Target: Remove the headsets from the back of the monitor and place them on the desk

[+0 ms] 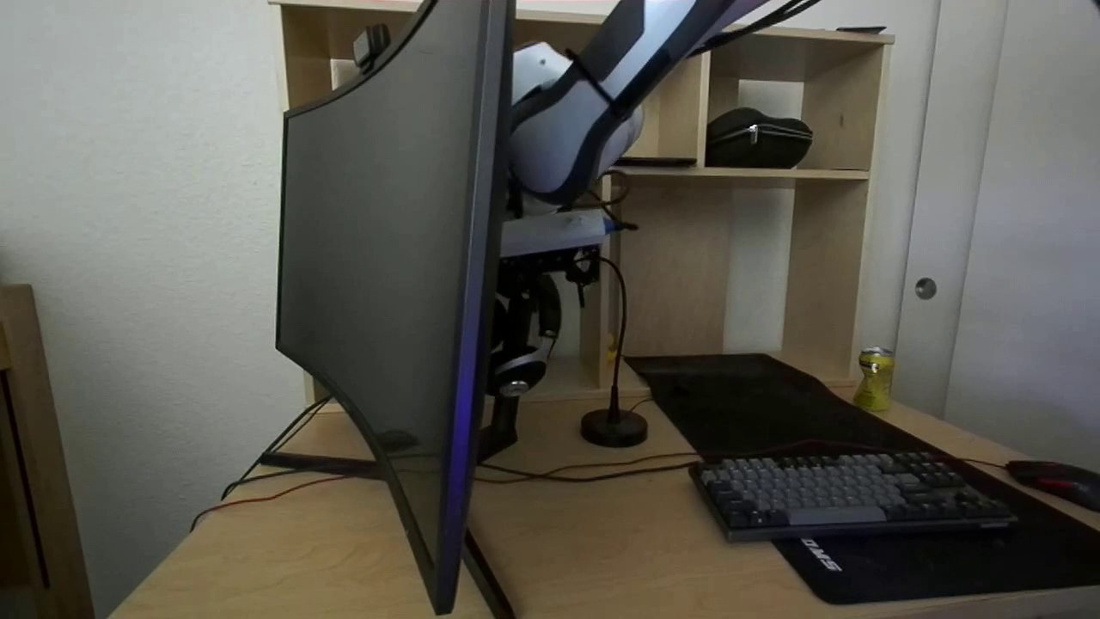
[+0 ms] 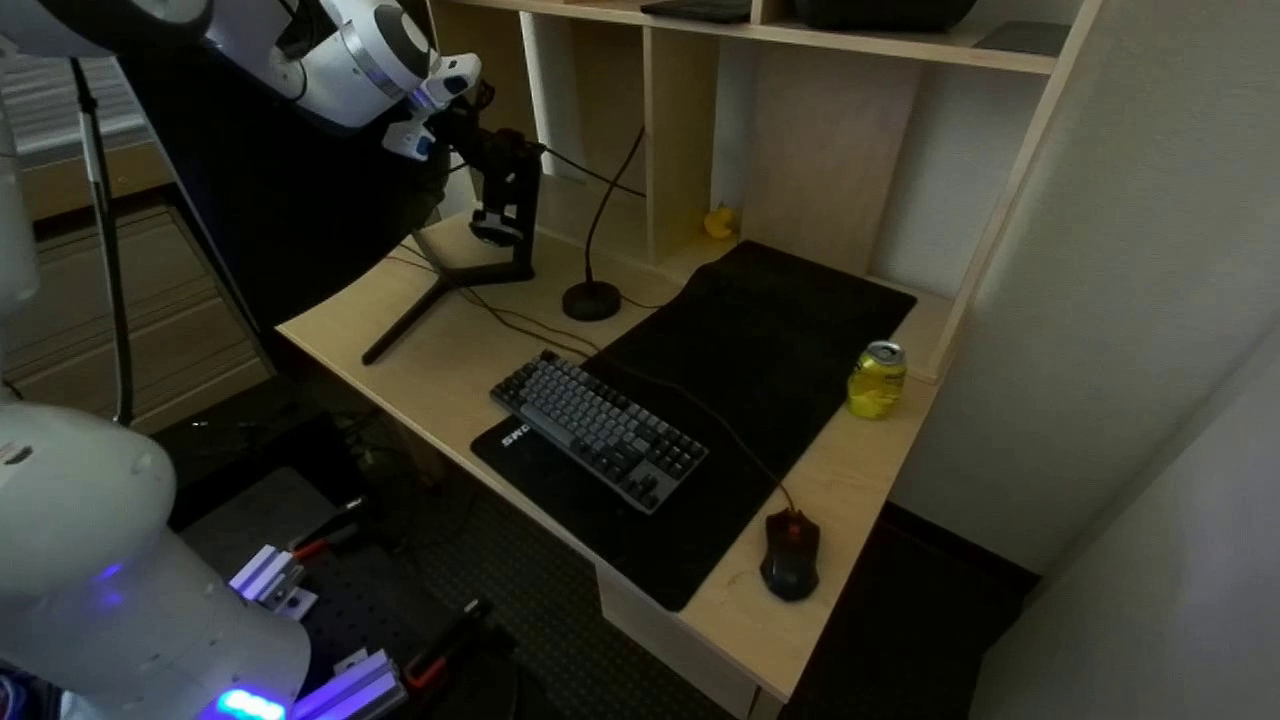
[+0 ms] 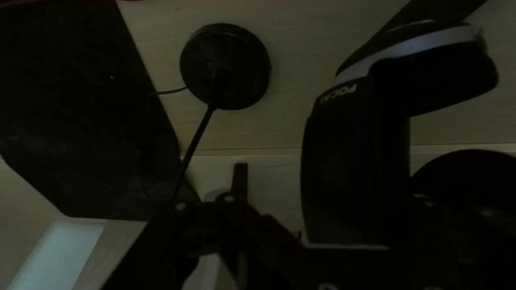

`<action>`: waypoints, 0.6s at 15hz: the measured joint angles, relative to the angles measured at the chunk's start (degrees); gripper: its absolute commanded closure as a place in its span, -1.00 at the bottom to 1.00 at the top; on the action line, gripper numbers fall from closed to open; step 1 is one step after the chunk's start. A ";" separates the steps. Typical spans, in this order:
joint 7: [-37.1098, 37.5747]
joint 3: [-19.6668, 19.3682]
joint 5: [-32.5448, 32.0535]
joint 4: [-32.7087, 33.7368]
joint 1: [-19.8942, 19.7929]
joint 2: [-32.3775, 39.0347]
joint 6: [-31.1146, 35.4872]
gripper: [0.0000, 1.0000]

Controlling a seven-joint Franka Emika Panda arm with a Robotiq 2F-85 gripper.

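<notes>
Behind the monitor (image 1: 387, 232), the pincer (image 3: 329, 173) is spread: the finger (image 3: 240, 179) at left in the wrist view stands apart from the headphones (image 3: 340, 173), and the opposite one is lost in darkness. The headphones hang above the desk (image 1: 593, 550), left of the gooseneck stand (image 1: 614, 427) in both exterior views. A keyboard (image 2: 605, 428) lies nearer, partly on the black mat (image 2: 760, 330).

Wrist view's coming out super dark, the headset (image 3: 344, 161) sinking into near-black. In an exterior view a blue light (image 2: 250, 705) is glaring at bottom left while the floor (image 2: 550, 600) is drowning in shadow. Purple sheen's running down the monitor (image 1: 387, 258) edge.
</notes>
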 measured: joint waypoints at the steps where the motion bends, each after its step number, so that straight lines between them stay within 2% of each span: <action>1: -0.13 -0.13 0.13 -2.83 -1.29 -2.45 1.63 0.24; 4: -2.72 -0.22 3.31 -11.24 -5.48 -9.47 8.16 0.63; 6: -8.46 -0.08 9.77 -17.33 -8.98 -14.30 15.18 0.90; 7: -12.67 0.10 14.23 -20.45 -10.81 -16.63 18.61 0.44; 8: -17.52 0.36 19.38 -23.62 -12.54 -19.06 21.46 0.15; 9: -22.27 1.47 24.54 -26.68 -14.75 -21.35 23.39 0.12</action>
